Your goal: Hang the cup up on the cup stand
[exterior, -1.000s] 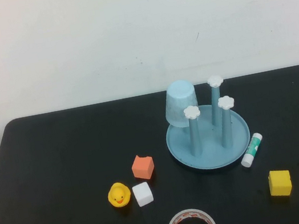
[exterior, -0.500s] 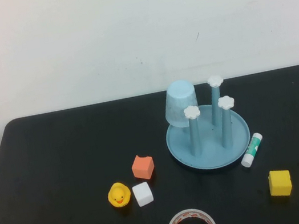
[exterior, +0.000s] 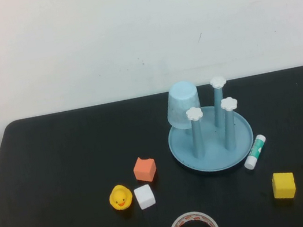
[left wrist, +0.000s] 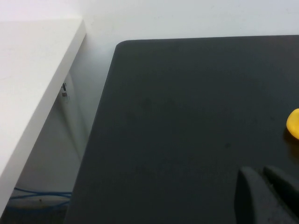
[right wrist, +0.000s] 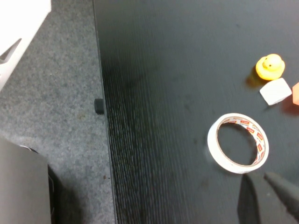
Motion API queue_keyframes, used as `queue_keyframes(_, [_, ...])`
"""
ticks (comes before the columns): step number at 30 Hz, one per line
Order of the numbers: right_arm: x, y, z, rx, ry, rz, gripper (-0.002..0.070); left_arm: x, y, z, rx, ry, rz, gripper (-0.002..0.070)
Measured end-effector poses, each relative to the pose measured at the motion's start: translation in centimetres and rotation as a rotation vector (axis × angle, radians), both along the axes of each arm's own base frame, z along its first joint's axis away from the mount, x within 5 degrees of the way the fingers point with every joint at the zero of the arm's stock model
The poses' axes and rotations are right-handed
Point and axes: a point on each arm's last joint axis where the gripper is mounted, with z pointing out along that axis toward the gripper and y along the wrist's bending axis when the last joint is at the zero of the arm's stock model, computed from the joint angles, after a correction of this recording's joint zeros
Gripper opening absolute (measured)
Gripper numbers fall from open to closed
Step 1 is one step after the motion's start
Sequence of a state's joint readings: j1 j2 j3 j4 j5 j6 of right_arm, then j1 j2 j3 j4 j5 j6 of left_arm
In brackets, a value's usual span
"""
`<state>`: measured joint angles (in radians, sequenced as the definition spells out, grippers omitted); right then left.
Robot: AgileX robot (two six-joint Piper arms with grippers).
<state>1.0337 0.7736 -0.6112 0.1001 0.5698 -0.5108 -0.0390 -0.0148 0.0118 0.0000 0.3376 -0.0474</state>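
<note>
Presently the cup (exterior: 183, 105) sits inverted over a post at the ten o'clock edge of the cup stand (exterior: 210, 138) on the desk (exterior: 55, 166). Left gripper (left wrist: 268, 193) and right gripper (right wrist: 268, 193), apparently parked off the work area, are both closed and hold nothing.

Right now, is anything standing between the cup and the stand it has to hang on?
No. The cup already sits upside down over the far-left post of the cup stand. The left gripper and right gripper are shut, holding nothing, back at the table's near side, the right one by the tape roll.
</note>
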Motion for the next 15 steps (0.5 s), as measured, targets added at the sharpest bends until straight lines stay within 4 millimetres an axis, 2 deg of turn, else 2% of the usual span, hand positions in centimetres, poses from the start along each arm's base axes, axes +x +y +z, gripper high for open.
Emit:
queue_keyframes(12, [-0.02,-0.04,0.04,0.002,-0.001,0.0,-0.0001,0.0,0.0,0.0,-0.006,0.0,0.002,0.0])
queue_keyframes(15, [-0.16,-0.72,0.47,0.027,-0.008,-0.019,-0.0001,0.0,0.0,0.0,-0.006,0.0,0.002,0.0])
